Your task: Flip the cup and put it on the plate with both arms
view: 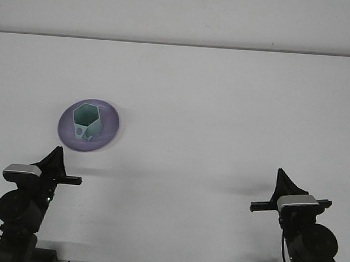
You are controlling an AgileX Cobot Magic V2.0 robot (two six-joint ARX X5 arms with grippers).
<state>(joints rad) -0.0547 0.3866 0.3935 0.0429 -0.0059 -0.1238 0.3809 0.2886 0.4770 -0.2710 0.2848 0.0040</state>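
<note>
A pale green hexagonal cup (86,122) stands upright, mouth up, on a purple plate (107,128) at the left of the white table. My left gripper (57,168) sits low at the bottom left, just below the plate and apart from it. At the bottom right my right gripper (278,194) rests far from the cup and the plate. Neither gripper holds anything.
The white table (223,122) runs back to a pale wall along the top edge. Both arm bases stand at the front edge, left and right.
</note>
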